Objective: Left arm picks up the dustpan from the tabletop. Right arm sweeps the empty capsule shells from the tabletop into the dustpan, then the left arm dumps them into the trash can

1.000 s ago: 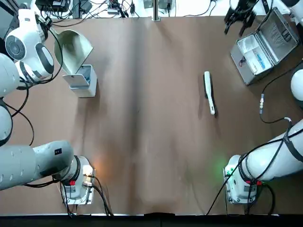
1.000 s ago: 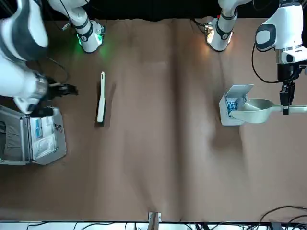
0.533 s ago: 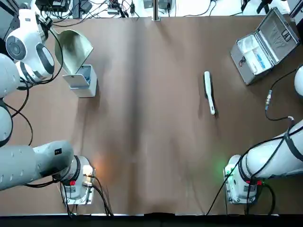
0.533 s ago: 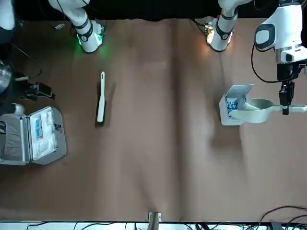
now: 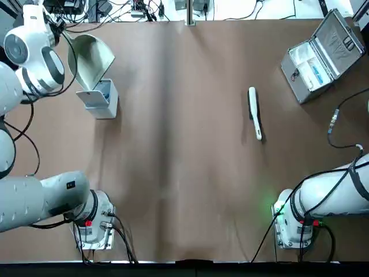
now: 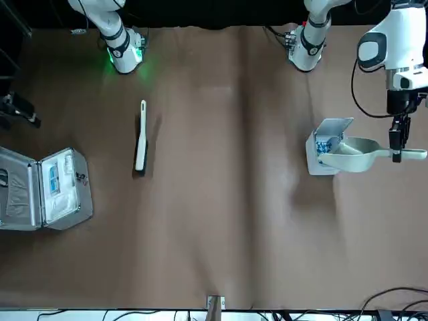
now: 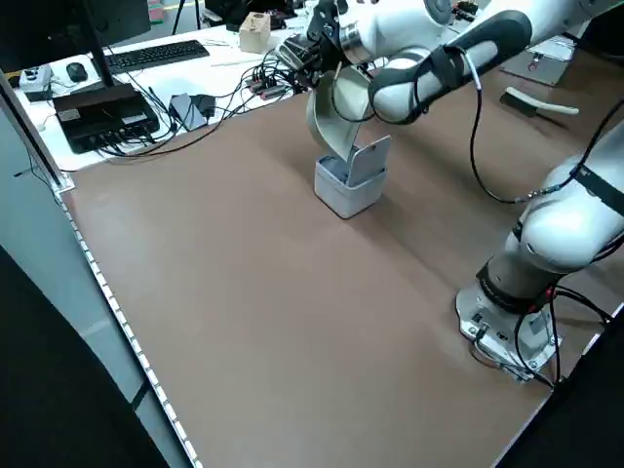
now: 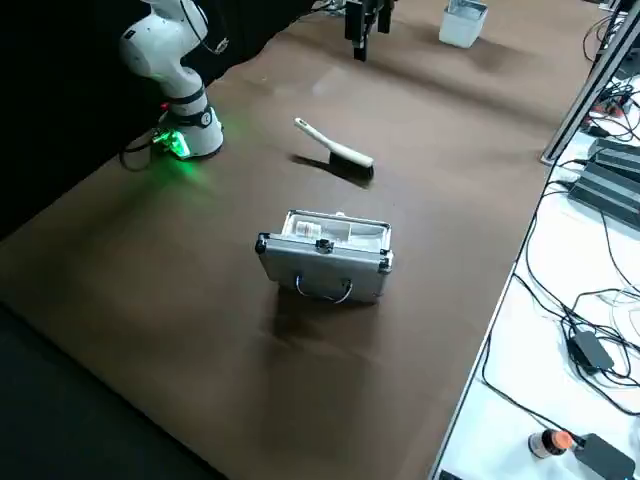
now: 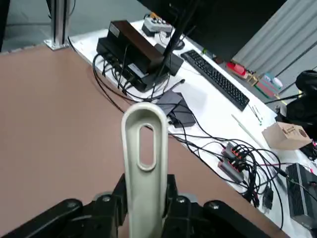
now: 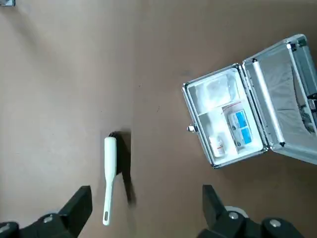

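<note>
— Which step?
— Looks like the dump, the last one. Find the left arm (image 5: 34,63) reaching to the far left corner, with the left gripper (image 9: 144,196) clamped on the handle of the dustpan (image 5: 89,56), fingers tight on both sides. Holds the pan tilted, lip down over the open can (image 5: 99,99); just above it or touching, cannot tell which.

— And the other side?
— Still drawing back and up. See the right arm (image 5: 334,196) drawn to its own side, with the right gripper (image 10: 146,194) high over the table, fingers wide apart, gripping nothing.

— Shells?
— Spot blue shells (image 6: 324,145) inside the can, under the pan's lip. None to be seen on the tabletop (image 5: 184,150). Cannot tell whether any cling inside the pan.

— Next move?
— Probably calls for a little more tilt or a shake to clear the pan. Then lifting away without knocking the raised lid (image 6: 338,125), and setting the pan down.

— Surface and room?
— Brown, matte, faintly streaked down the middle. Carries an open metal case (image 5: 320,52) at the far right corner and a brush (image 5: 254,112) lying flat, well apart from the can. Beyond the far edge, a white desk (image 7: 229,41) with a keyboard (image 7: 156,56) and tangled cables (image 7: 244,97).
</note>
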